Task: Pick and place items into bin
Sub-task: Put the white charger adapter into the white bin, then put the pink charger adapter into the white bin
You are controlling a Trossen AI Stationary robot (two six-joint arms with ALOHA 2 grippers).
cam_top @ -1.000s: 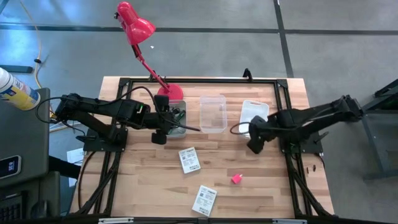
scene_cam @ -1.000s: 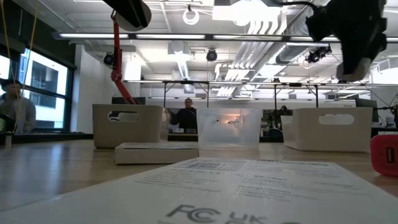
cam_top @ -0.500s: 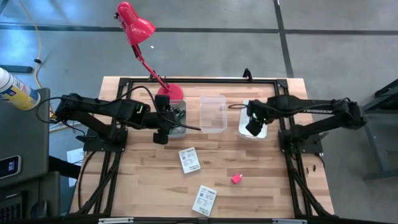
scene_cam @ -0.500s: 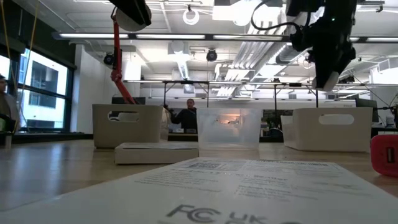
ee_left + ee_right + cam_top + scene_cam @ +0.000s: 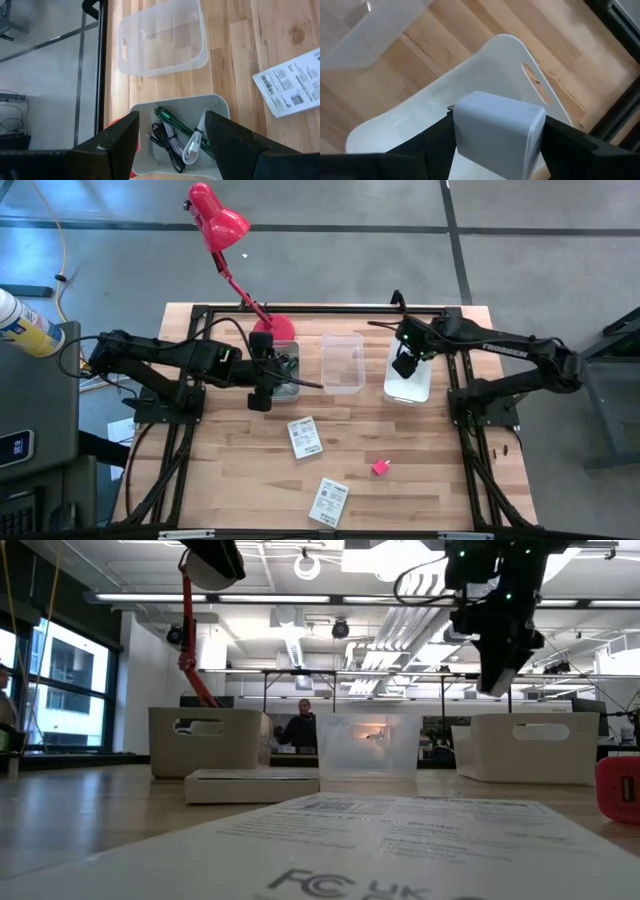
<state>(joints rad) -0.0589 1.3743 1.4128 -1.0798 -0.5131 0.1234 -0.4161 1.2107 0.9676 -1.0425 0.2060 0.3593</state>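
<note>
Hidden: left bin (image 5: 220, 107) nearest part behind left gripper (image 5: 170, 145), fingers spread, empty
Right gripper (image 5: 495, 145): pinching white cube (image 5: 492, 132) above, seemingly, white bin (image 5: 485, 70)

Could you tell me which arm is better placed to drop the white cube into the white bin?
The right. The right gripper holds the white cube directly above the white bin; the left gripper hovers open over the grey bin.

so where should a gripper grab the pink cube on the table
Come straight down on the pink cube and close the jaws across two opposite flat faces. It sits alone on bare wood, clear of the printed cards, so a top approach looks unobstructed. The right gripper looks nearer.
</note>
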